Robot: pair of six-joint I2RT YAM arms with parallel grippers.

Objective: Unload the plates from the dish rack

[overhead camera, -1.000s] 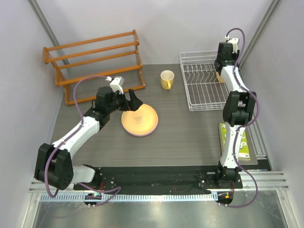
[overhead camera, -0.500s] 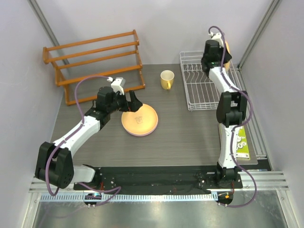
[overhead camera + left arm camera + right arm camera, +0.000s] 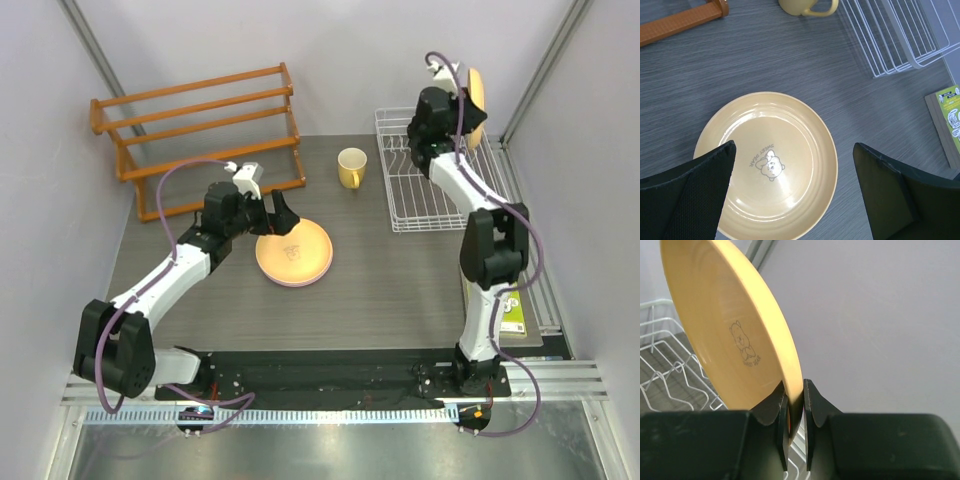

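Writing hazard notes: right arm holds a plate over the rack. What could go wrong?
1. The right gripper pinches the orange-yellow plate only at its rim; it could pivot or slip onto the dish rack.
2. The left gripper hovers open over the plate on the table, the likely drop spot; the arms may collide.
3. A low carry could clip the yellow mug.

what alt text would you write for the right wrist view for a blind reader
The right pincer is shut on the rim of an orange-yellow plate, holding it on edge, a small bear print on its face. The white wire dish rack lies below at left, a pale wall behind.
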